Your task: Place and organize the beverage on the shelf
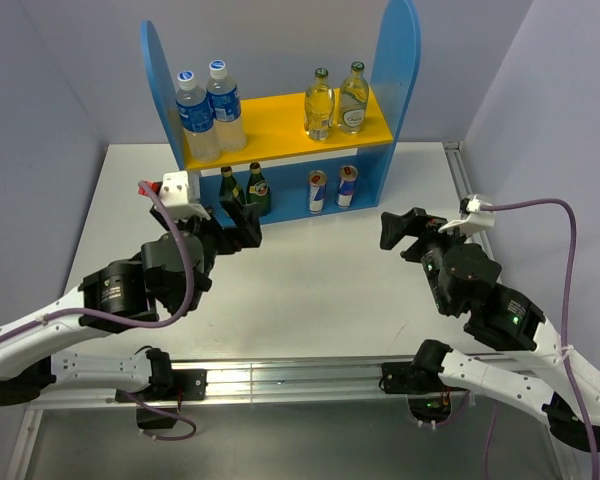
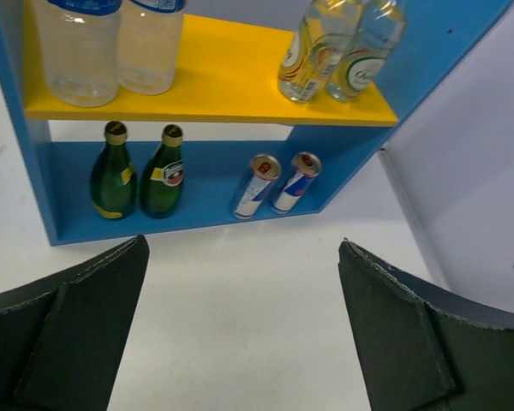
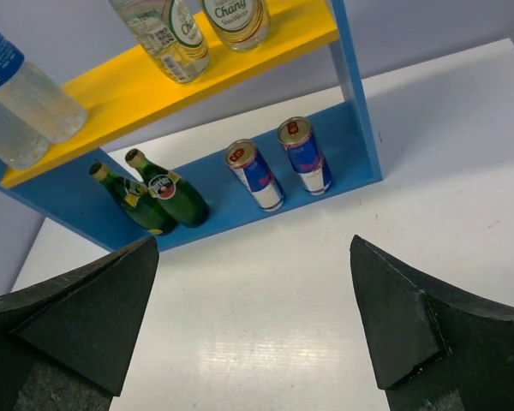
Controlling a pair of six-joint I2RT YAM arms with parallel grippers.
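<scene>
The shelf [image 1: 280,120] stands at the back of the table. On its yellow upper board, at the right, stand two clear glass bottles of colourless liquid [image 1: 335,100]. On the blue base stand two dark green bottles [image 1: 245,190] at the left and two silver-blue-red cans [image 1: 332,188] at the right. My left gripper [image 1: 238,218] is open and empty, just in front of the green bottles [image 2: 137,175]. My right gripper [image 1: 405,228] is open and empty, over the table to the front right of the cans [image 3: 278,167].
Two clear plastic water bottles with blue caps [image 1: 208,112] stand at the left of the upper board. The white table [image 1: 310,270] ends in a metal rail at the near edge. Grey walls close in on the sides and back.
</scene>
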